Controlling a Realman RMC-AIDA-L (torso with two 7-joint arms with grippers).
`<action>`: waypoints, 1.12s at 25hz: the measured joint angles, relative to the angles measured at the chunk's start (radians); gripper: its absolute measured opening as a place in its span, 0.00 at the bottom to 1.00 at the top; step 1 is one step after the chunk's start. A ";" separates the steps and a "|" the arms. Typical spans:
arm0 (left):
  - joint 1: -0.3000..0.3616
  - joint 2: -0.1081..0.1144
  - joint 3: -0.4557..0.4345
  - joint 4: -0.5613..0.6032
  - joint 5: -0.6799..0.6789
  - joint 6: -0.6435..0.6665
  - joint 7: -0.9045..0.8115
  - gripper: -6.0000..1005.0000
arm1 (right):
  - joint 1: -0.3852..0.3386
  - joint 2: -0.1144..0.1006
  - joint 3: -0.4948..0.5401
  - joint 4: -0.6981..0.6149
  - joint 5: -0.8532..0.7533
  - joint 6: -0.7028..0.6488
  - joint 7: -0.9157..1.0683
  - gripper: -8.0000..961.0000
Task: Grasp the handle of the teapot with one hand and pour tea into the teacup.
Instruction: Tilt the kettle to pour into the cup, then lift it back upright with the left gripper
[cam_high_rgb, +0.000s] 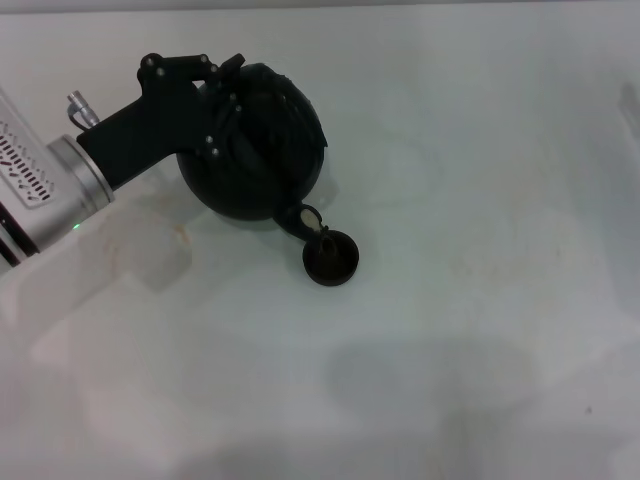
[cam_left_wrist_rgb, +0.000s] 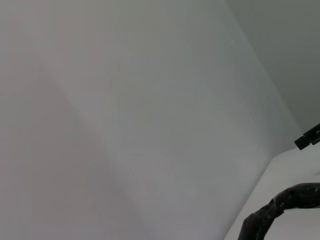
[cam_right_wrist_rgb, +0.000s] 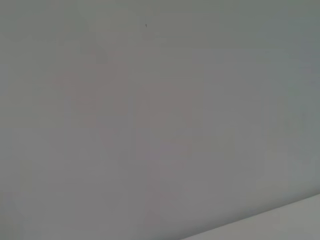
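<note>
The matte black teapot (cam_high_rgb: 225, 190) is lifted and tipped at the table's back left, its short spout (cam_high_rgb: 297, 217) pointing down over the teacup (cam_high_rgb: 330, 259). A thin light streak runs from the spout into the small dark cup, which stands on the table. My left gripper (cam_high_rgb: 222, 103) reaches in from the left and is shut on the handle (cam_high_rgb: 268, 150) at the top of the pot. In the left wrist view only a dark curved piece of the handle (cam_left_wrist_rgb: 282, 207) shows. My right gripper is out of view.
The white table (cam_high_rgb: 480, 200) stretches wide to the right and front of the cup. My left arm's silver wrist (cam_high_rgb: 55, 190) fills the left edge. A pale object (cam_high_rgb: 631, 100) sits at the far right edge.
</note>
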 joint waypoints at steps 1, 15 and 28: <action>0.000 0.000 0.000 0.000 -0.001 0.000 0.000 0.13 | 0.000 0.000 0.000 0.000 0.000 0.000 0.000 0.86; -0.006 0.002 0.000 0.001 -0.005 0.000 0.024 0.12 | -0.001 0.000 0.000 0.000 0.000 0.001 0.001 0.86; -0.001 0.002 0.000 0.026 0.000 0.001 0.026 0.12 | -0.002 -0.002 0.000 0.001 0.000 -0.005 0.014 0.86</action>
